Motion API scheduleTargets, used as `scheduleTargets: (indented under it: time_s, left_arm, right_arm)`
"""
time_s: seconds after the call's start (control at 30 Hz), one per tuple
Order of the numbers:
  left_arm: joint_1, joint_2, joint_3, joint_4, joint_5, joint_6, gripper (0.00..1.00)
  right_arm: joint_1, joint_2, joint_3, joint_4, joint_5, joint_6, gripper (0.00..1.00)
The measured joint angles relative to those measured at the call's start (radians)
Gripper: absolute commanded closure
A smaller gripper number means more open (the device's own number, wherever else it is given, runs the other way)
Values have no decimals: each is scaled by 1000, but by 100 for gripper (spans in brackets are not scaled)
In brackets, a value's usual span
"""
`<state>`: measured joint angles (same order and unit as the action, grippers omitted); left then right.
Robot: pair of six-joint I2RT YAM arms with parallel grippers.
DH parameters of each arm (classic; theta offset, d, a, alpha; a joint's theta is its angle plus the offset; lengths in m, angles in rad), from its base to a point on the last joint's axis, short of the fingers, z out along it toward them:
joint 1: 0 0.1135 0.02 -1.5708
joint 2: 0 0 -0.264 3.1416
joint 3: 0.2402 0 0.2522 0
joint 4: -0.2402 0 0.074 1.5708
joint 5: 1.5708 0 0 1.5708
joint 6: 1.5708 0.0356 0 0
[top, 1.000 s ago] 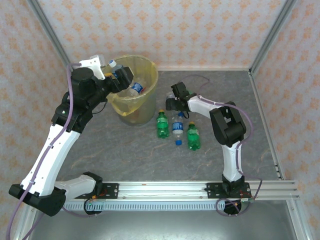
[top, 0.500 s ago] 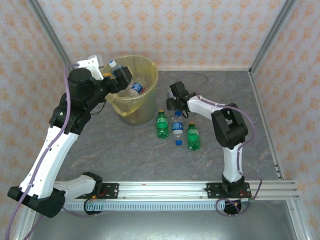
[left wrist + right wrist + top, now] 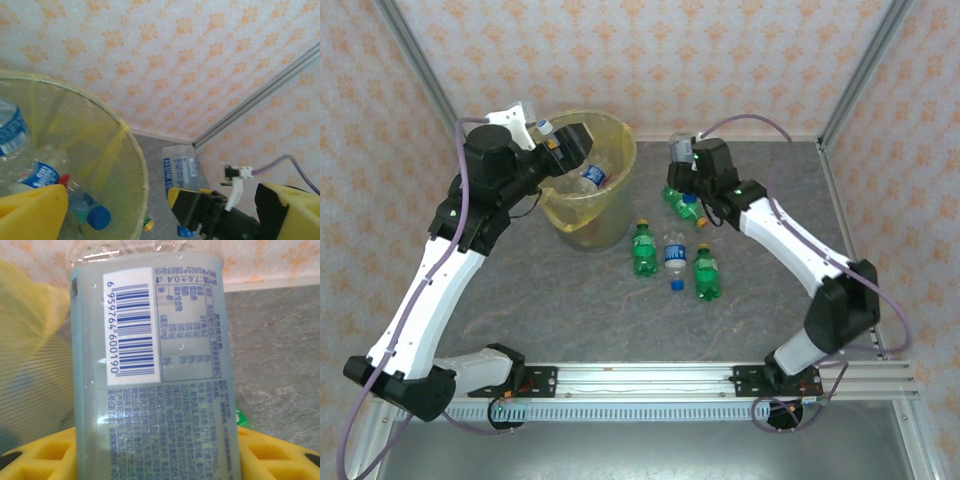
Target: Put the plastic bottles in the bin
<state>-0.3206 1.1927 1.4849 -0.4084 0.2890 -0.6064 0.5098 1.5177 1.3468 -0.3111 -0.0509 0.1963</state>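
My right gripper (image 3: 684, 168) is shut on a clear plastic bottle (image 3: 150, 365) with a pale blue label and holds it up in the air just right of the bin (image 3: 605, 215). In the left wrist view this bottle (image 3: 181, 170) hangs cap down in the black jaws. The yellow-lined bin (image 3: 127, 150) holds several bottles (image 3: 592, 177). My left gripper (image 3: 568, 147) hovers open over the bin's left rim with nothing between its yellow fingers (image 3: 30, 212). On the table lie two green bottles (image 3: 643, 250) (image 3: 706, 276), a clear one (image 3: 674, 252) and another green one (image 3: 676, 203).
A blue cap (image 3: 675, 284) sits on the near end of the clear bottle. Patterned walls with metal corner posts (image 3: 855, 75) close the back and sides. The mounting rail (image 3: 650, 378) runs along the near edge. A bottle with a white cap (image 3: 544, 127) sits by the left wrist.
My right gripper closed on the clear bottle and lifted it off the table, back and up beside the bin. The left arm rose slightly over the bin rim.
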Motion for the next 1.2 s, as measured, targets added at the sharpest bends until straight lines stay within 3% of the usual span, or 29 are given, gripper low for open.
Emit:
scheduleTargets:
  time_s: [0.2,0.4,0.67,1.2]
  left_arm:
    - [-3,65,0,103,127,-102,11]
    - [-69,144,15,167,187,-151,11]
    - [-145,242,76,229,238,-179,11]
    - [-210,323,132,291,345,-170,11]
  right_arm:
    - [12,-210,-73,1,1,5,49]
    - [110,-339,-95,16,15,-10,50]
    - [173,-366,-95,17,50,-14,51]
    - [242,-358,-77,19,63,-44,52]
